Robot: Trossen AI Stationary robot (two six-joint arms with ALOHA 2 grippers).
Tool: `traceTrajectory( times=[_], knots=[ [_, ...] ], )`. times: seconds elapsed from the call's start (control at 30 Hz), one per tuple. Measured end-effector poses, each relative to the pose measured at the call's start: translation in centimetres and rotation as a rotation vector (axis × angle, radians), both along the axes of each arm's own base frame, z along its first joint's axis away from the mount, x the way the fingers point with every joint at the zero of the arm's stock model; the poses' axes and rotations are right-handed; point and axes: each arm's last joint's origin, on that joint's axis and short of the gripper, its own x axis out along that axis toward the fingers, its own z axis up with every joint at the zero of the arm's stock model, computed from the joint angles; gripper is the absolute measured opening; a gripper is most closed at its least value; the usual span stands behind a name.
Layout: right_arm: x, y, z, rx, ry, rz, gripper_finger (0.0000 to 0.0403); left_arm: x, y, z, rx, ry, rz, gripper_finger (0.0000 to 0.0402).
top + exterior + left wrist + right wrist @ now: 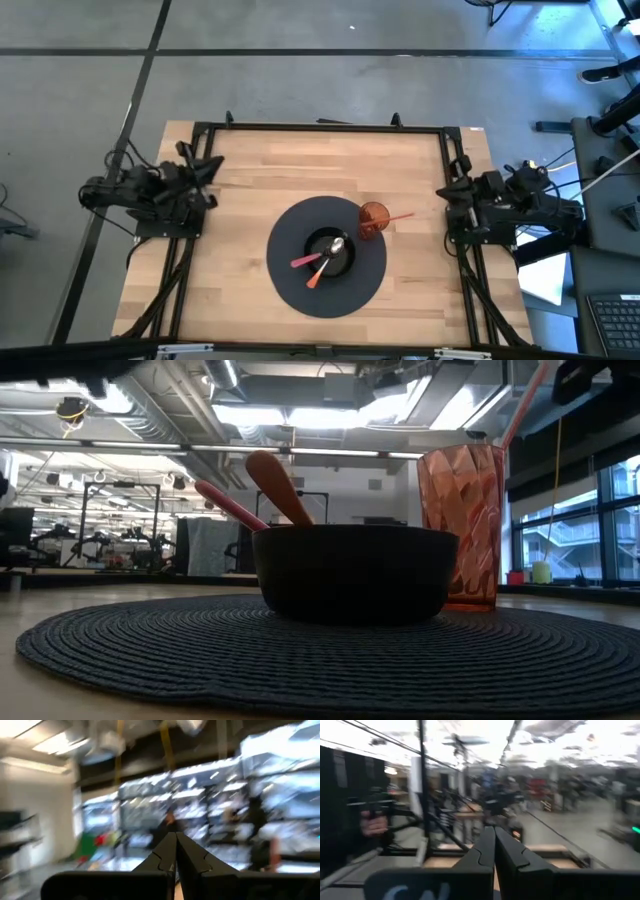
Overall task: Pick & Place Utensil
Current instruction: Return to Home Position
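Note:
A black bowl (330, 252) stands in the middle of a dark round woven placemat (290, 290). A pink-handled utensil (305, 261) and an orange-handled one (318, 275) lean in the bowl, with the two coloured handles sticking out over its rim. In the low view the pink handle (230, 505) and the orange one (280, 488) rise above the bowl (354, 572). An orange-red tumbler (373, 220) beside the bowl holds a pink stick (398, 216). My left gripper (175, 851) is shut and empty at the table's left edge. My right gripper (494, 842) is shut and empty at the right edge.
A black metal frame (320, 127) runs around the wooden table top. Bare wood lies between each arm and the placemat. The tumbler (462, 525) stands on the placemat (330, 650) close to the bowl's right side.

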Motion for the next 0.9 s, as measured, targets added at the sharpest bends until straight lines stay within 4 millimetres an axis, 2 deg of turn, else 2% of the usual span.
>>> traceTrajectory(
  times=[0.1, 0.23, 0.3, 0.4, 0.6, 0.77, 0.9],
  knots=[
    [-0.5, -0.2, 0.4, 0.012, 0.044, -0.068, 0.0001, 0.7, 0.2, -2.0, -0.023, 0.07, 0.084, 0.0003],
    [-0.5, -0.1, 0.3, 0.028, 0.051, -0.046, 0.0001, 1.3, -0.3, -3.1, 0.097, 0.011, -0.063, 0.0003],
    [-0.2, -0.1, -0.2, 0.035, 0.069, -0.037, 0.0001, 1.5, -0.3, -3.6, 0.144, -0.02, -0.084, 0.0003],
    [0.5, -0.1, -1.3, 0.051, 0.088, -0.031, 0.0001, 1.9, -0.1, -4.8, 0.13, 0.052, -0.024, 0.0003],
    [1.6, -0.2, -3.0, 0.057, 0.08, -0.029, 0.0001, 2.1, 0.0, -5.3, 0.135, 0.084, -0.022, 0.0003],
    [2.2, -0.2, -4.3, 0.054, 0.095, -0.03, 0.0002, 2.5, -0.3, -6.4, 0.174, 0.203, -0.101, 0.0003],
    [2.6, -0.2, -5.0, 0.033, 0.083, -0.033, 0.0002, 2.8, -0.3, -7.6, 0.125, 0.315, -0.135, 0.0003]
  ],
)
